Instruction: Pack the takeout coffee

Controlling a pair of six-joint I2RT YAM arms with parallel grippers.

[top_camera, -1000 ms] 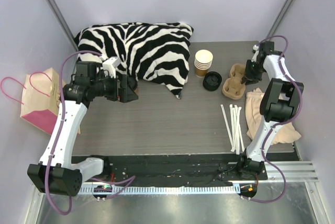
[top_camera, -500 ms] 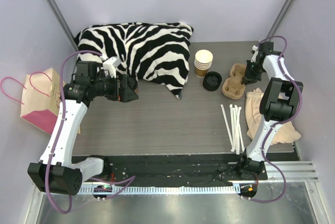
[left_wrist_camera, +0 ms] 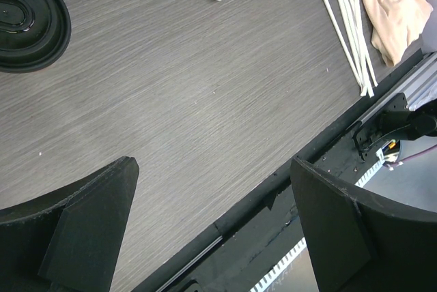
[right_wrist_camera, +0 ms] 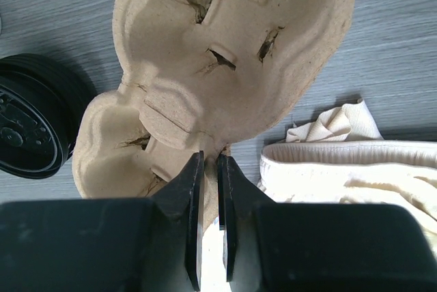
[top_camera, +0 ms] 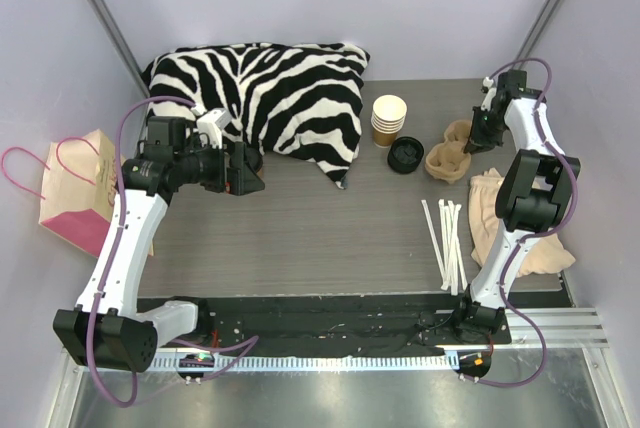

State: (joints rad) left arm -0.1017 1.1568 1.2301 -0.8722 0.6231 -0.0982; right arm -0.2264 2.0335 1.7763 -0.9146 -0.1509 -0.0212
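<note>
The takeout coffee is by my left gripper. A moulded brown pulp cup carrier point(top_camera: 447, 155) point(right_wrist_camera: 225, 46) lies at the back right of the table. My right gripper point(top_camera: 478, 136) point(right_wrist_camera: 210, 159) is shut on that carrier's near rim, with the thin edge pinched between its fingers. The carrier's cups are empty. My left gripper point(top_camera: 250, 176) point(left_wrist_camera: 212, 169) hovers open over bare tabletop in front of the zebra pillow point(top_camera: 270, 93), with nothing between its fingers.
A stack of lidless paper cups point(top_camera: 389, 120) and loose black lids point(top_camera: 405, 155) point(right_wrist_camera: 31, 125) point(left_wrist_camera: 27, 26) sit left of the carrier. White straws point(top_camera: 445, 243) and a beige cloth point(top_camera: 500, 218) lie at the right. A pink-and-brown paper bag point(top_camera: 75, 193) rests off the table's left edge.
My right gripper has closed on the carrier's rim and shifted slightly toward the back right, tilting the carrier with it. The left arm has not moved.
</note>
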